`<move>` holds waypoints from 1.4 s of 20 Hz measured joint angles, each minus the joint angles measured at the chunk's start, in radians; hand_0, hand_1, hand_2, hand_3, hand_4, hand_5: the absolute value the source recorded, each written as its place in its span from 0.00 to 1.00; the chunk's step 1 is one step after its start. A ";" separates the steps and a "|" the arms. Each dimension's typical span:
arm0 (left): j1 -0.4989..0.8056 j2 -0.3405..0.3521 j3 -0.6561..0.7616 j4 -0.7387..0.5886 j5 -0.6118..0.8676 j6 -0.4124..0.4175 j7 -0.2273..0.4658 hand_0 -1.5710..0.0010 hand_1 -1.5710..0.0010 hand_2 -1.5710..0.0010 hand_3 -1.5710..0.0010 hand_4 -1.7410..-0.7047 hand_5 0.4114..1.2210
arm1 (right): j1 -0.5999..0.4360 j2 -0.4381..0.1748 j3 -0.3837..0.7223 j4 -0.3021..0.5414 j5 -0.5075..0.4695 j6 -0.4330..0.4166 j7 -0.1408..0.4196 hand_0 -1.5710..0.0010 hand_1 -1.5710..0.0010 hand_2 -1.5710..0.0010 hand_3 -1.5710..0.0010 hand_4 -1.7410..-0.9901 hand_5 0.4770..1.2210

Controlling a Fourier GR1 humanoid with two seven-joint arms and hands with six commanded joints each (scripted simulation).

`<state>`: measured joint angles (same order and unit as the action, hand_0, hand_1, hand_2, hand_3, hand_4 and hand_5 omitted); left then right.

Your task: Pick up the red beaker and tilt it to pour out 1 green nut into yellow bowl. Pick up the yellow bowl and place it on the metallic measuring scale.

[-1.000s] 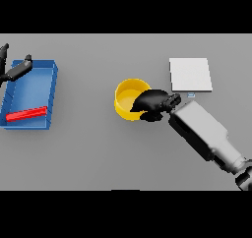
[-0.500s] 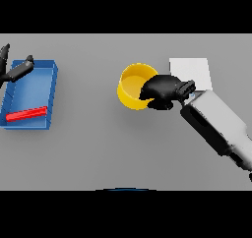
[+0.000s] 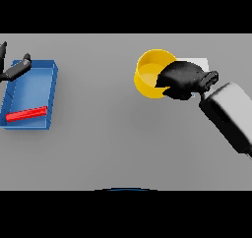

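Note:
The yellow bowl (image 3: 149, 73) hangs above the table right of the middle, held by its right rim in my right hand (image 3: 179, 79), whose fingers curl over that rim. Behind the hand, only a sliver of the white scale (image 3: 201, 63) shows. The red beaker (image 3: 27, 114) lies on its side inside the blue tray (image 3: 51, 95) at the far left. My left hand (image 3: 14, 69) stays over the tray's back left corner, fingers spread and holding nothing. No green nut can be seen.
The blue tray's walls stand along the left edge of the grey table (image 3: 98, 143). My right forearm (image 3: 231, 116) slants in from the lower right.
My right hand has lifted the yellow bowl and carried it up and to the right, so that hand and bowl now cover most of the scale. The left hand has not moved.

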<state>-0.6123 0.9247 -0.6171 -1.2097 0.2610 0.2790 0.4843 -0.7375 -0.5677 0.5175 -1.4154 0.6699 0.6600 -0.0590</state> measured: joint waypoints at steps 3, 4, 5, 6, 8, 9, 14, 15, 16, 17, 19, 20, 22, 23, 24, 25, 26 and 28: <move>0.007 0.010 -0.001 -0.008 0.000 -0.004 0.007 1.00 1.00 1.00 1.00 0.91 0.40 | -0.025 -0.024 -0.027 0.071 0.012 -0.041 -0.003 0.00 0.00 0.00 0.20 0.03 1.00; 0.009 0.007 -0.011 -0.018 -0.007 -0.001 0.022 1.00 1.00 1.00 1.00 0.90 0.40 | -0.030 -0.036 -0.034 0.089 0.017 -0.055 -0.013 0.00 0.00 0.00 0.21 0.03 1.00; 0.003 0.006 -0.010 -0.017 -0.006 0.002 0.035 1.00 1.00 1.00 1.00 0.90 0.41 | -0.043 -0.038 -0.044 0.129 0.024 -0.075 -0.012 0.00 0.00 0.00 0.22 0.03 1.00; 0.000 0.013 -0.010 -0.029 -0.006 0.002 0.049 1.00 1.00 1.00 1.00 0.90 0.41 | -0.048 -0.040 -0.055 0.160 0.018 -0.078 -0.008 0.00 0.00 0.00 0.22 0.03 1.00; 0.001 0.014 -0.008 -0.044 0.002 0.005 0.066 1.00 1.00 1.00 1.00 0.89 0.43 | -0.052 -0.044 -0.073 0.220 0.014 -0.101 -0.008 0.00 0.00 0.00 0.23 0.03 1.00; 0.001 0.009 -0.013 -0.044 -0.004 0.010 0.074 1.00 1.00 1.00 1.00 0.88 0.44 | -0.053 -0.042 -0.076 0.254 0.018 -0.117 -0.016 0.00 0.00 0.00 0.24 0.03 1.00; 0.012 0.029 -0.005 -0.045 0.002 0.005 0.084 1.00 1.00 1.00 1.00 0.89 0.44 | -0.070 -0.046 -0.090 0.421 0.034 -0.194 -0.053 0.00 0.00 0.00 0.23 0.03 1.00; 0.008 0.024 -0.005 -0.047 0.003 0.007 0.085 1.00 1.00 1.00 1.00 0.89 0.43 | -0.085 -0.036 -0.091 0.460 0.036 -0.208 -0.054 0.00 0.00 0.00 0.22 0.03 1.00; 0.016 0.026 -0.005 -0.050 0.004 0.011 0.083 1.00 1.00 1.00 1.00 0.89 0.43 | -0.095 -0.033 -0.087 0.498 0.042 -0.223 -0.069 0.00 0.00 0.00 0.20 0.02 1.00; 0.012 0.027 -0.004 -0.050 0.002 0.010 0.086 1.00 1.00 1.00 1.00 0.89 0.43 | -0.097 -0.033 -0.086 0.521 0.038 -0.238 -0.077 0.00 0.00 0.00 0.17 0.02 1.00; 0.006 0.028 -0.005 -0.036 0.001 0.000 0.092 1.00 1.00 1.00 1.00 0.90 0.42 | -0.105 -0.016 -0.075 0.582 0.046 -0.276 -0.098 0.00 0.00 0.00 0.12 0.02 1.00; -0.002 0.023 -0.009 -0.034 -0.004 -0.001 0.100 1.00 1.00 1.00 1.00 0.90 0.42 | -0.106 -0.009 -0.071 0.608 0.047 -0.293 -0.103 0.00 0.00 0.00 0.10 0.02 1.00; 0.001 0.010 -0.017 -0.029 -0.010 0.006 0.096 1.00 1.00 1.00 1.00 0.91 0.40 | -0.113 0.007 -0.067 0.651 0.051 -0.321 -0.105 0.00 0.02 0.00 0.07 0.02 1.00; -0.001 0.013 -0.014 -0.035 -0.007 0.005 0.096 1.00 1.00 1.00 1.00 0.91 0.40 | -0.120 0.020 -0.063 0.687 0.057 -0.333 -0.102 0.00 0.03 0.00 0.06 0.02 1.00; -0.008 0.013 -0.010 -0.025 -0.006 0.000 0.094 1.00 1.00 1.00 1.00 0.91 0.39 | -0.127 0.020 -0.063 0.706 0.057 -0.340 -0.117 0.00 0.05 0.00 0.05 0.02 1.00; -0.006 0.014 -0.005 -0.017 -0.003 0.000 0.083 1.00 1.00 1.00 1.00 0.91 0.39 | -0.132 0.023 -0.064 0.724 0.057 -0.349 -0.113 0.00 0.05 0.00 0.05 0.02 1.00; 0.001 0.016 -0.007 -0.025 -0.002 0.003 0.087 1.00 1.00 1.00 1.00 0.90 0.39 | -0.123 0.028 -0.061 0.728 0.055 -0.353 -0.101 0.00 0.06 0.00 0.04 0.02 1.00; -0.010 0.015 -0.003 -0.025 0.001 -0.004 0.082 1.00 1.00 1.00 1.00 0.90 0.40 | -0.135 0.033 -0.057 0.751 0.052 -0.362 -0.126 0.01 0.10 0.00 0.06 0.03 1.00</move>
<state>-0.6223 0.9399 -0.6205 -1.2344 0.2619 0.2750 0.5663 -0.8728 -0.5352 0.4605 -0.6643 0.7220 0.2982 -0.1854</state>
